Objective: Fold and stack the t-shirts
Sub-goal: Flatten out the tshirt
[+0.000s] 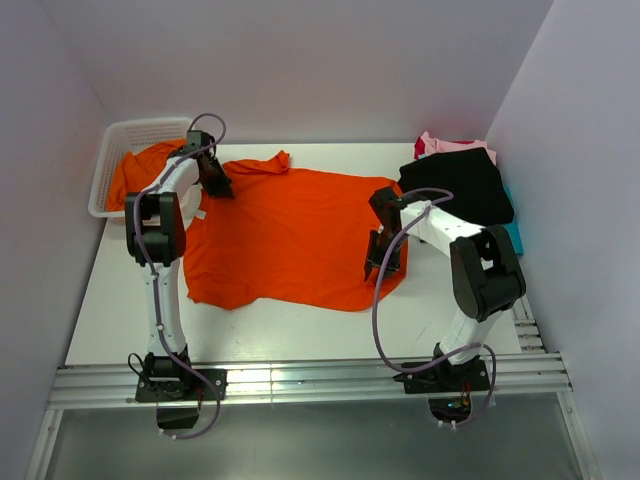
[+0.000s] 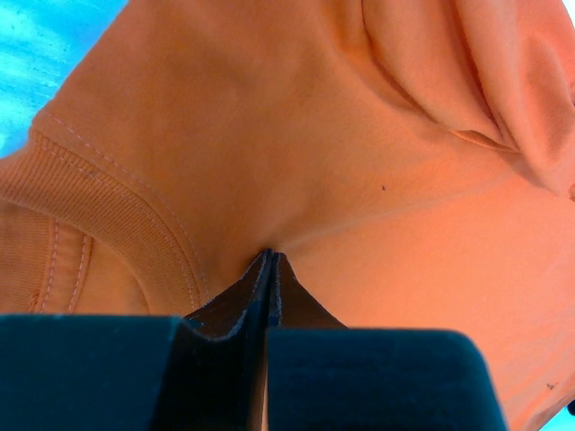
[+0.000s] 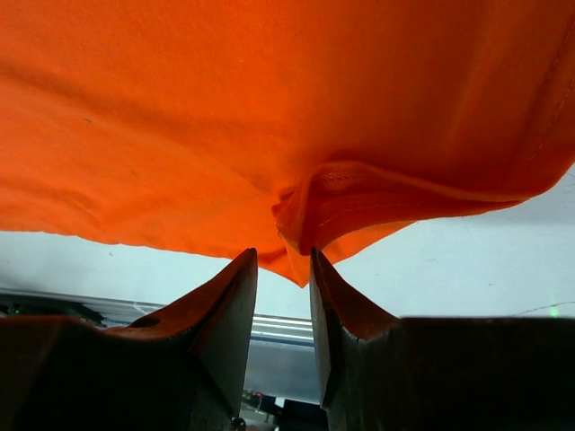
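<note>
Table [image 1: 450, 310]: white; we see both arms based at its near edge.
Spread orange t-shirt [image 1: 290, 235]: lies open across the middle of the table, between the two arms, one sleeve reaching toward the far edge.
Black t-shirt [image 1: 460, 185]: folded on top of a pile at the far right, well apart from the left arm.
Pink t-shirt [image 1: 450, 145]: shows behind the black one.
Teal t-shirt [image 1: 514, 235]: only an edge shows at the right of the pile.
Basket [image 1: 110, 150]: white mesh, at the far left corner.
Second orange t-shirt [image 1: 135, 170]: crumpled inside the basket.
Left gripper [image 1: 216, 183]: at the spread shirt's far left corner; in its wrist view we see the fingers pressed together [image 2: 269, 269] on a pinch of orange cloth, just beside the collar ribbing [image 2: 108, 206].
Right gripper [image 1: 381, 265]: at the shirt's near right hem; in its wrist view the fingers [image 3: 283, 260] stand a narrow gap apart, a bunched fold of hem at their tips, not yet gripped, the cloth puckering toward them.
</note>
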